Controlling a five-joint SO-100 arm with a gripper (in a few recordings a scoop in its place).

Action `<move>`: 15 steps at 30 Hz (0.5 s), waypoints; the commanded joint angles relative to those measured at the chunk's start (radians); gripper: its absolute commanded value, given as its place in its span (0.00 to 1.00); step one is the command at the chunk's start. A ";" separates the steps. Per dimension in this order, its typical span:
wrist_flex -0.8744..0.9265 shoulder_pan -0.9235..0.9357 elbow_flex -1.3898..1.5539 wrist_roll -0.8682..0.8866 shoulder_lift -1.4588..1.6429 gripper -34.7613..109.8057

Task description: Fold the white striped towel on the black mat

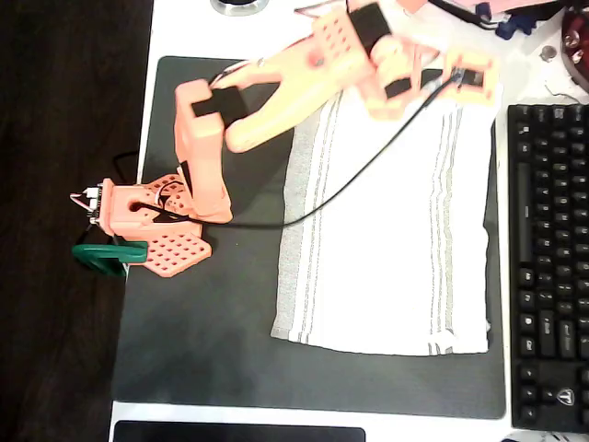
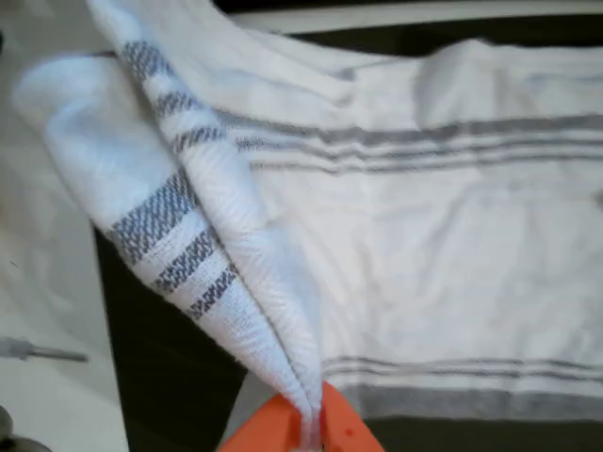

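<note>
Where the overhead view looks down, the white striped towel (image 1: 386, 235) lies flat on the black mat (image 1: 202, 350), just left of the keyboard (image 1: 549, 258), with the gripper (image 1: 469, 78) over its top right corner. In the wrist view, the orange fingers (image 2: 344, 428) pinch a raised towel corner.

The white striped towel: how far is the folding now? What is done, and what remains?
Done: the gripper has pinched a corner of the white striped towel at its top right in the overhead view. In hand: in the wrist view that corner stands lifted, with a pinched pleat rising from the orange fingers. Left: the towel mostly lies flat on the black mat, so no fold is laid yet.
</note>
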 commanded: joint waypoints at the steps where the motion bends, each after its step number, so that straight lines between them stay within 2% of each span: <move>1: 0.018 0.103 0.049 -0.101 0.124 0.24; 5: -0.044 0.301 0.218 -0.288 0.209 0.24; 9: -0.112 0.488 0.350 -0.400 0.249 0.24; 15: -0.370 0.726 0.581 -0.540 0.253 0.24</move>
